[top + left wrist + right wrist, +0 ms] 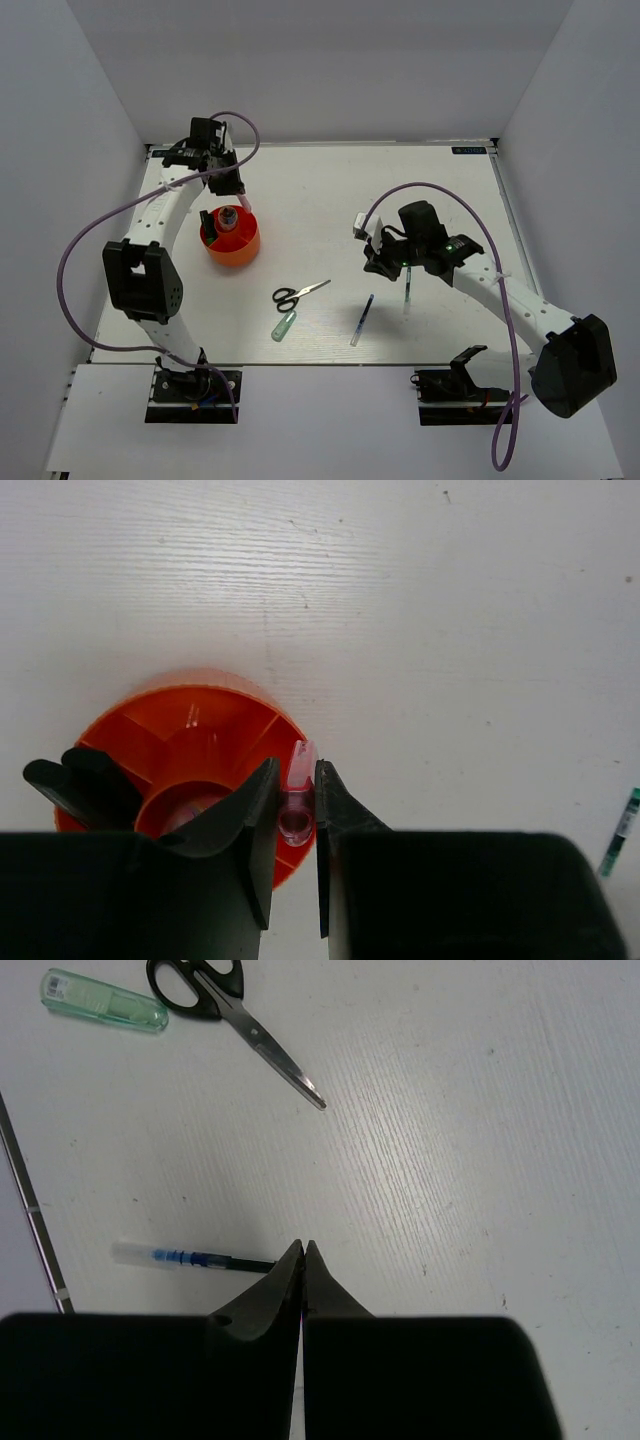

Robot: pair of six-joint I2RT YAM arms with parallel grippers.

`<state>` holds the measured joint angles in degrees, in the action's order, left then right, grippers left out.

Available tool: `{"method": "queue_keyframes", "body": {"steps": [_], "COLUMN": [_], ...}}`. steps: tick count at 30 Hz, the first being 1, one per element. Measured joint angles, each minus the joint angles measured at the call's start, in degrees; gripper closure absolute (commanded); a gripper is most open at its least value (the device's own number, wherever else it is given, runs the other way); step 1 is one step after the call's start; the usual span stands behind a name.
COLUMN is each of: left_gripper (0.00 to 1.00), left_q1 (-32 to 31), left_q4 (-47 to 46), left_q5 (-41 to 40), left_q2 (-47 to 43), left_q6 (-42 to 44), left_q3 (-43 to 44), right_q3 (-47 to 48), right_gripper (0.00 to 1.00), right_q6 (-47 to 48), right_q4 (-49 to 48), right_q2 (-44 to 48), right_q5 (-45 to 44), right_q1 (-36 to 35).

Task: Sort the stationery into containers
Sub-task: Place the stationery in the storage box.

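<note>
Clamping a pink marker (296, 815) in the left gripper (297, 770), over the rim of the orange cup (120, 705). Pressing the right gripper (302, 1248) fully together just beside the blue pen (190, 1257); spotting scissors (230, 1005) and green tube (105, 1000) beyond.

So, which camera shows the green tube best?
The right wrist view: the tube lies whole and large at its top left. The top view shows the tube small, near the scissors. The left wrist view misses it.

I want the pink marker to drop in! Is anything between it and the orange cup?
Nothing visible is in the way. The left tool holds the pink marker right at the rim of the orange cup, over an outer compartment.
</note>
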<state>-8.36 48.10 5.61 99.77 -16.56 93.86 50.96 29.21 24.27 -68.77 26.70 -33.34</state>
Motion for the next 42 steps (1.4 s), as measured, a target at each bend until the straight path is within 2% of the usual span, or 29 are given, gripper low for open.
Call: {"method": "queue_keyframes", "body": {"steps": [8, 29, 31, 38, 42], "left_gripper": [1.00, 1.00, 0.96, 0.95, 0.87], "left_q1": [0.5, 2.3, 2.3, 2.7, 3.0], "left_q4": [0.0, 2.8, 3.0, 3.2, 3.3], "left_q5": [-3.6, -4.8, -4.9, -4.9, -4.9], "left_q2": [2.6, 4.5, 4.9, 5.1, 5.1], "left_q6": [3.1, 8.0, 8.2, 8.7, 8.9], "left_q3": [2.9, 3.8, 4.0, 4.0, 4.0], "right_q3": [-0.2, -0.2, -0.2, -0.2, -0.2], "right_gripper": [1.00, 1.00, 1.00, 1.00, 1.00], "right_q6": [0.5, 1.0, 1.0, 1.0, 1.0], "right_q4": [0.0, 0.0, 0.0, -0.1, -0.1], "right_q2": [0.1, 0.1, 0.1, 0.1, 0.1], "right_q5": [-0.7, -1.9, -2.2, -2.6, -2.6], "right_q1": [0.0, 0.0, 0.0, 0.0, 0.1]}}
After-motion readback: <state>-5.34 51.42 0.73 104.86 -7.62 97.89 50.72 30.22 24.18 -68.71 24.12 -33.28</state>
